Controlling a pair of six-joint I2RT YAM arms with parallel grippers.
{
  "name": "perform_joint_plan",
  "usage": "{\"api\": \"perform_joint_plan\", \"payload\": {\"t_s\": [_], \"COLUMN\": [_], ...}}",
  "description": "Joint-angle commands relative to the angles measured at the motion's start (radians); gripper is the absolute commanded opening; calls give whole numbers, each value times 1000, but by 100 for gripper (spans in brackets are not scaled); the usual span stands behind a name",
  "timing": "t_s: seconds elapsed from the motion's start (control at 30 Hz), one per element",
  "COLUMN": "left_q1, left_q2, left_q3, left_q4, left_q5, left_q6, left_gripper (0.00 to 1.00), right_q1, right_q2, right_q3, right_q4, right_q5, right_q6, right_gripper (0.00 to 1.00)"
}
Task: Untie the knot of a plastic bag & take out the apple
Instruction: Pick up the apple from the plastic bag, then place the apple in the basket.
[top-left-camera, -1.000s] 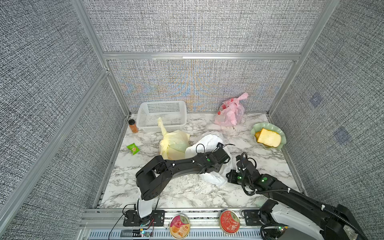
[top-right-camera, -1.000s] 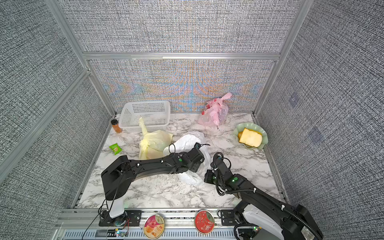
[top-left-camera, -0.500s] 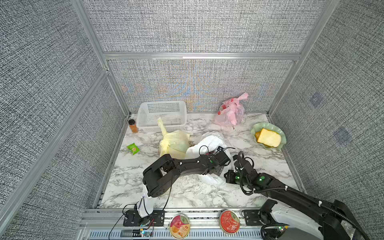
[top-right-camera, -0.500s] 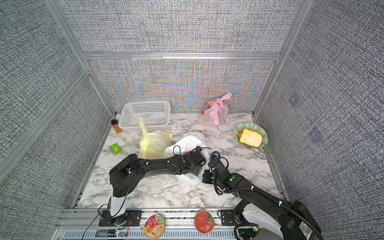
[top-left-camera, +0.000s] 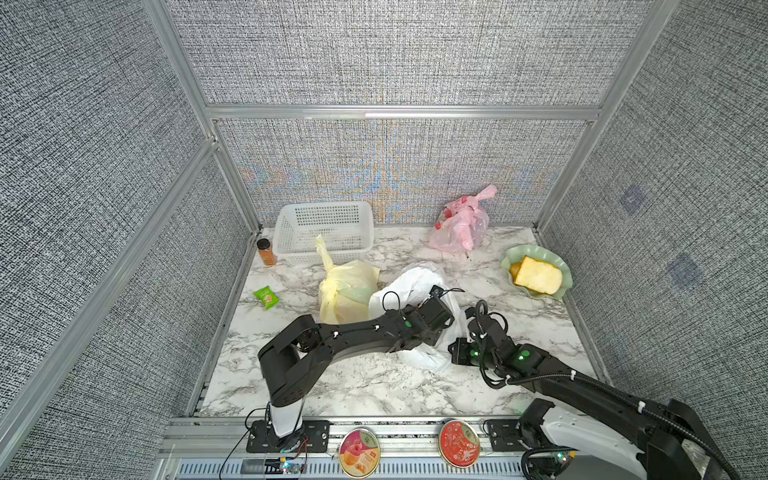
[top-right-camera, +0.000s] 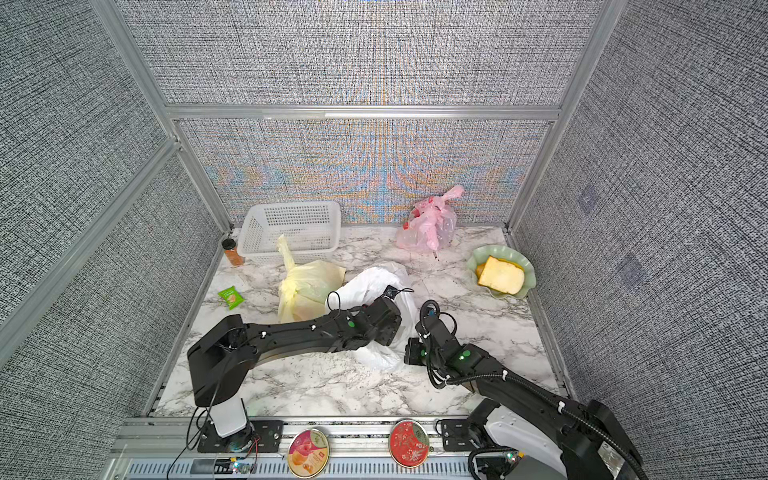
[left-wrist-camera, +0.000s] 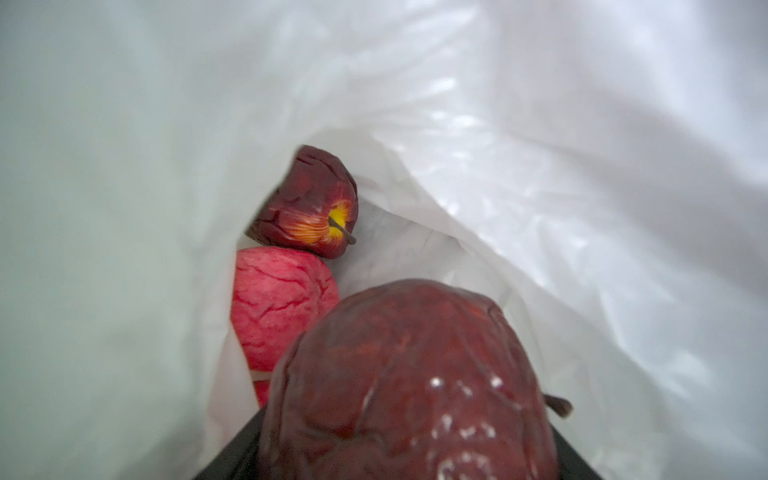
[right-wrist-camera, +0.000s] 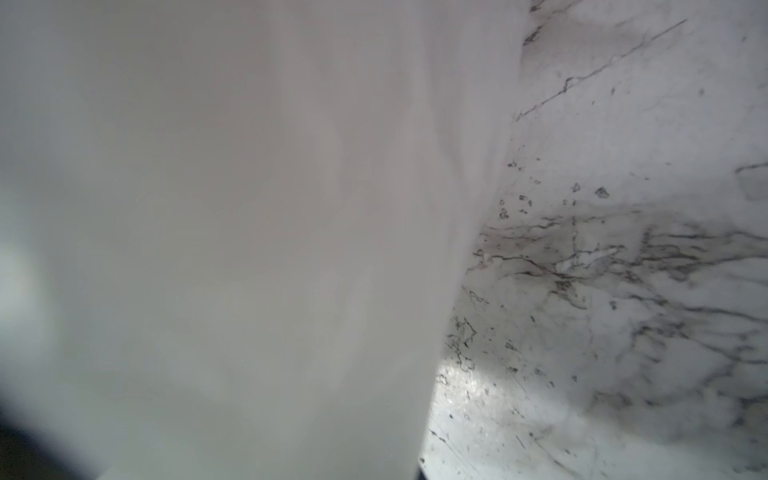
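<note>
The fingers of our left gripper show only as dark slivers on either side of a dark red apple. It sits between them inside the white bag, but we cannot tell whether they press it. A stemmed apple and a pink-red apple lie deeper, against one wall, and film crowds us all round. In both top views the yellow bag sits right against the white bag's left edge, leaving little room there. Further right, our right gripper is pinched closed on the white bag's lower rim. Beyond it the marble table lies open as far as the green plate.
</note>
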Motion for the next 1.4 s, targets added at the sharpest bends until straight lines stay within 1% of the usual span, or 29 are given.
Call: {"api": "perform_joint_plan", "payload": {"t_s": [0.0,0.27,0.37,0.5,0.57,0.67,0.77,0.83,0.93,1.0,1.1,1.23,1.37], "left_q1": [-1,-1,1,8,47,160,297,394,524,607,722,819,867], "left_q2": [-53,-241,-305,-372,-394,-412,-402,-363,-243,-128,73,345,558], "left_q3": [-26,-79,-69,-41,-21,25,70,111,231,348,538,800,1015], "left_q4": [6,-29,-74,-115,-133,-154,-153,-147,-168,-183,-221,-275,-321], "left_q5": [40,141,131,76,71,136,202,248,287,325,377,366,345], "left_q6": [24,81,117,176,185,185,208,237,310,340,328,293,267], "left_gripper": [60,60,60,61,63,64,65,66,66,67,67,67,69], "right_q1": [2,0,0,0,0,0,0,-1,-1,0,-1,-1,-1], "right_q2": [7,32,50,83,99,117,125,126,129,128,121,100,84], "right_q3": [14,62,79,113,123,133,138,140,142,144,140,130,109], "right_q4": [-15,-39,-55,-76,-80,-81,-82,-82,-85,-87,-87,-88,-78], "right_q5": [26,49,66,79,80,78,78,80,82,82,80,80,76], "right_q6": [-5,-18,-26,-42,-46,-48,-49,-51,-61,-67,-81,-86,-84], "right_gripper": [0,0,0,0,0,0,0,0,0,0,0,0,0]}}
